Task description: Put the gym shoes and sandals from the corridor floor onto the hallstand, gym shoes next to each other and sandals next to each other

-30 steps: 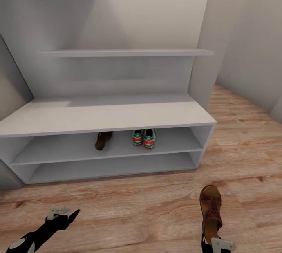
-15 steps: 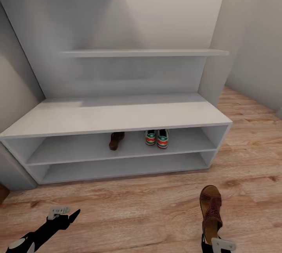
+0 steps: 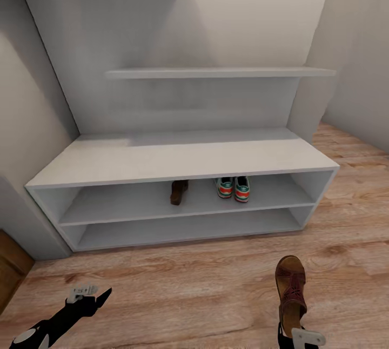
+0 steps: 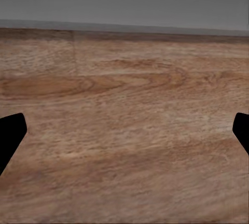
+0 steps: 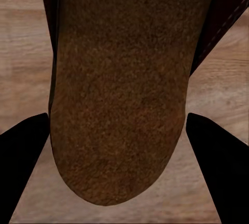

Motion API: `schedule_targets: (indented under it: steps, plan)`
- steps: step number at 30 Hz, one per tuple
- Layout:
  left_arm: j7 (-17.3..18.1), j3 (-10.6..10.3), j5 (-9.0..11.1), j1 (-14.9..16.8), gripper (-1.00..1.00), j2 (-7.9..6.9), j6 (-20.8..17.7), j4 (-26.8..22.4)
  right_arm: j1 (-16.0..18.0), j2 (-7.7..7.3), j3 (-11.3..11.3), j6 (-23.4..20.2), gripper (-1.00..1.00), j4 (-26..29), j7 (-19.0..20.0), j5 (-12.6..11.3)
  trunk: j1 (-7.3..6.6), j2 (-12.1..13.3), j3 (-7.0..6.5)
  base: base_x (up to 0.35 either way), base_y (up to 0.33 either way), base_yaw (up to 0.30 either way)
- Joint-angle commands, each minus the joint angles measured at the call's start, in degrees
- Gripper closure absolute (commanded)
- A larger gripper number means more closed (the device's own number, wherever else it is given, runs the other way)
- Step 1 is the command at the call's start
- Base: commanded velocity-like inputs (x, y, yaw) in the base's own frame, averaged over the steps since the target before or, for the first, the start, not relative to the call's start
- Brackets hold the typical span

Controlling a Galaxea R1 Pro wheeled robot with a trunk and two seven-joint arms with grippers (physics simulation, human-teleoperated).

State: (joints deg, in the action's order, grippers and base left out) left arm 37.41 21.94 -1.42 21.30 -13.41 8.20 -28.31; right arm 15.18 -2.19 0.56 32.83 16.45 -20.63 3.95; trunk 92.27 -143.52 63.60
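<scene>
The grey hallstand [image 3: 178, 157] stands ahead against the wall. On its upper open tier two gym shoes [image 3: 233, 188] sit side by side, heels toward me. One brown sandal [image 3: 178, 191] lies a little to their left on the same tier. My right gripper [image 3: 292, 334] is shut on the other sandal [image 3: 290, 289], held above the corridor floor [image 3: 189, 284]; its tan footbed [image 5: 119, 89] lies between my black fingers [image 5: 23, 156]. My left gripper [image 3: 89, 296] hangs open over bare planks, with its fingertips [image 4: 10, 135] wide apart.
A long shelf [image 3: 216, 72] juts from the wall above the bench. A grey wall corner [image 3: 21, 214] and a brown wooden panel [image 3: 11, 273] flank the rack's left end. Plank floor stretches between me and the rack and on to its right.
The whole picture has slid rightward, so the camera has moved; the rack now sits nearer the middle. Both arms keep their pose and the sandal stays in my right gripper.
</scene>
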Motion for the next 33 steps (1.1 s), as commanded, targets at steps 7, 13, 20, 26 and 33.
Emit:
schedule_targets:
  steps: [7,13,20,26,33]
  plan:
    - [0.3,0.3,-0.2,0.1,-1.00,0.05,0.2,0.1,0.0,-0.01,0.1,0.0,1.00,0.0,-0.4,0.4,-0.03,0.0,0.04,-0.139,0.302,0.000]
    - [0.2,0.3,-0.2,0.1,-1.00,0.02,0.2,0.2,0.0,0.09,0.1,0.1,1.00,0.0,-0.4,0.4,-0.03,0.0,0.04,-0.156,0.296,0.000]
    - [0.2,0.3,-0.2,0.1,-1.00,-0.03,0.2,0.1,0.0,0.16,0.2,0.1,1.00,0.0,-0.4,0.4,-0.03,0.0,0.24,-0.178,0.287,0.122]
    - [0.2,0.3,-0.2,0.1,-1.00,-0.03,0.1,0.1,0.0,0.16,0.1,0.1,1.00,0.0,-0.4,0.4,-0.03,0.0,0.49,-0.148,0.287,0.181]
    - [0.2,0.2,-0.2,0.1,-1.00,0.04,0.2,0.1,0.0,0.15,0.1,0.1,1.00,0.0,-0.4,0.4,-0.03,0.0,0.55,-0.060,0.295,0.037]
